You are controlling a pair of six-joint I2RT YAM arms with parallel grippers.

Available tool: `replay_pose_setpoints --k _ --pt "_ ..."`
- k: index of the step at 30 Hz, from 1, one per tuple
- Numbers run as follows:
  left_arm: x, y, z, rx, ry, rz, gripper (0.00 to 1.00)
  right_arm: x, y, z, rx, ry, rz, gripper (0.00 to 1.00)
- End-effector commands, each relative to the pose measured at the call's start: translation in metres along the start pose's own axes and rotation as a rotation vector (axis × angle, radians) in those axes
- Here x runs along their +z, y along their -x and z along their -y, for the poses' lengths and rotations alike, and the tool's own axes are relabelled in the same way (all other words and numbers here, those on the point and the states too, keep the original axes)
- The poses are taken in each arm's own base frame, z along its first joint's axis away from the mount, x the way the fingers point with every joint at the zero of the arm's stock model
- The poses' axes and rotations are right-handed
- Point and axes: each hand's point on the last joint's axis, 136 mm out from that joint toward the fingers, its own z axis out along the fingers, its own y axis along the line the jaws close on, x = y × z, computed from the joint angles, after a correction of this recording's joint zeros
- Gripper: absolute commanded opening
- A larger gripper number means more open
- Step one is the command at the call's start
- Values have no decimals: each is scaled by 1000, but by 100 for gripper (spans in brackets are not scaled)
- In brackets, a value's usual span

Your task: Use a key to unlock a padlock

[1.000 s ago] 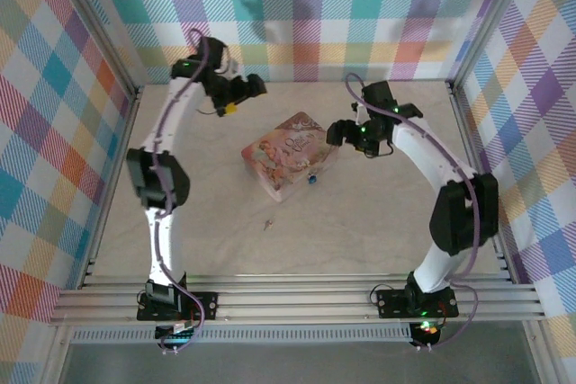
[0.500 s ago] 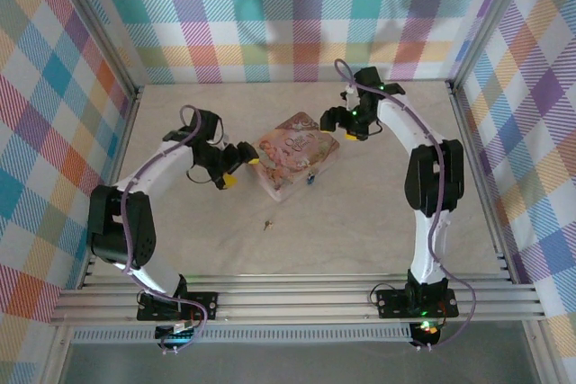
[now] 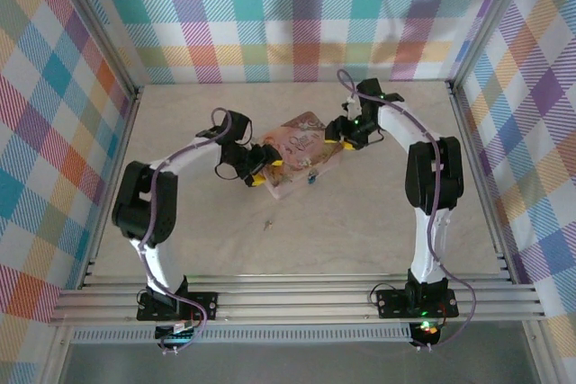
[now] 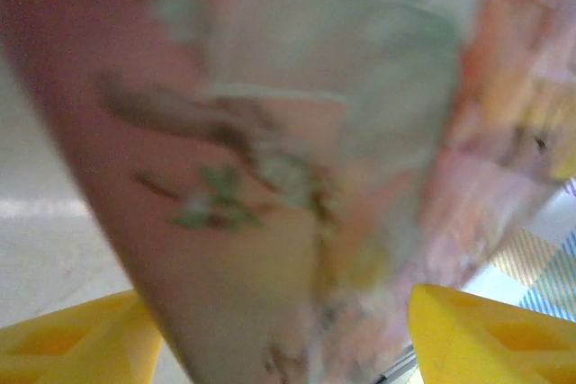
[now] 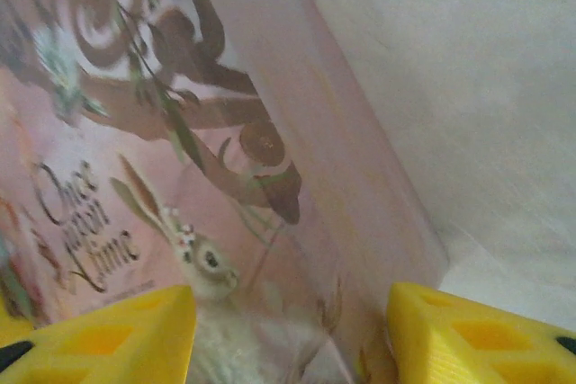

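At table centre, both arms curl inward; left gripper [image 3: 266,171] and right gripper [image 3: 333,137] straddle the flat pink illustrated box [image 3: 301,146], jaws apart, grip unclear. Tiny teal-blue padlock [image 3: 312,177] sits just beside it; thin dark key [image 3: 266,223] lies apart.

Right hand [image 5: 292,339]: two yellow fingertips [image 5: 108,334] spread apart, one to each side of the box corner
Box [image 5: 180,132]: pink and flat, straight ahead of the hand, its near corner reaching in between the fingertips
Box picture: a rabbit with flowers on its head close ahead of one fingertip; brown swirls, green leaves and handwritten words farther out
Contact: cannot tell whether either fingertip touches the box
Worktop [image 5: 468,87]: pale, ahead of the other fingertip, beside the box's side wall
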Motion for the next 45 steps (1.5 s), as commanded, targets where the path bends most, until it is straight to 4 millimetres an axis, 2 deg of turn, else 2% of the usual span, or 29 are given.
replay_pose_setpoints --k 1,5,10,14,18,23,27,29,30,35,38,41,45 --pt "18 9 31 87 -36 -35 67 -2 -38 -12 17 34 -79 59" --pt "36 28 51 115 -29 -47 65 -5 -48 -4 34 2 -76 62" --pt "53 54 80 154 -36 -35 65 -8 -42 -8 43 1 -84 62" --pt "56 60 96 189 -37 -37 67 -14 -33 -11 36 -14 -64 62" --pt "55 65 101 202 -31 -25 72 -19 -28 -14 40 -23 -50 66" --pt "39 68 110 258 -5 8 79 -41 -18 -15 28 -89 -13 78" --pt "12 69 124 330 -1 45 89 -64 -13 -20 34 -132 34 83" --pt "-5 70 129 372 13 78 100 -71 -15 -24 50 -122 55 84" --pt "-14 70 130 390 25 93 100 -74 -16 -24 58 -118 65 84" --pt "-54 74 116 447 147 169 100 -89 -28 -28 79 -114 110 84" --pt "-74 68 95 524 282 200 100 -93 -45 -27 91 -123 128 83" --pt "-89 56 72 572 365 225 100 -85 -67 -28 102 -118 128 82" --pt "-95 37 44 573 381 230 100 -65 -95 -28 138 -120 100 81"
